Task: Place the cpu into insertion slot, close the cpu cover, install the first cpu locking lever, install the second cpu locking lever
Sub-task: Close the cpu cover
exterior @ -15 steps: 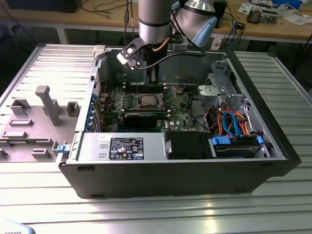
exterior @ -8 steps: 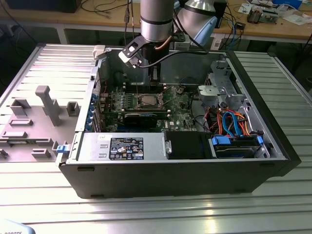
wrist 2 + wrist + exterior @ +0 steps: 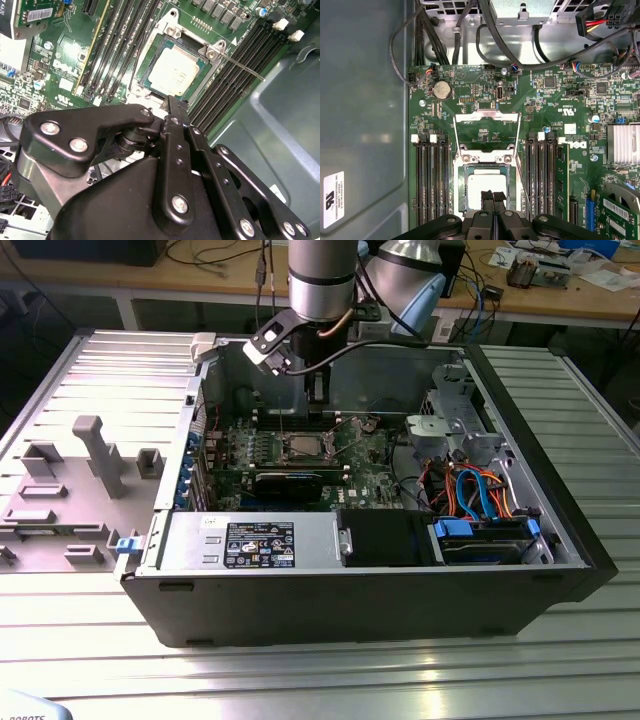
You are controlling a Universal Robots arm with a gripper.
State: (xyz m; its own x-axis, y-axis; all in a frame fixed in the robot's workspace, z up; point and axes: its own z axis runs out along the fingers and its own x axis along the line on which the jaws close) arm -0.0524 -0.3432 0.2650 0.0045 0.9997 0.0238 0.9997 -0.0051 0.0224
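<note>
Silver cpu (image 3: 476, 183) in insertion slot (image 3: 461, 196), cpu cover (image 3: 487, 118) open, end effector (image 3: 493, 193) together above, memory slots (image 3: 432, 185) flanking

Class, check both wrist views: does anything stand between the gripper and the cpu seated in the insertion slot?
Nothing visible does. The shut gripper hangs directly over the cpu, which lies in the insertion slot. The cpu cover stands open, clear of the chip.

Electronics lab or workshop: ribbed metal tabletop (image 3: 300, 680), opened computer case (image 3: 350, 605), far wooden bench (image 3: 560, 300) strewn with cables (image 3: 215, 255).
</note>
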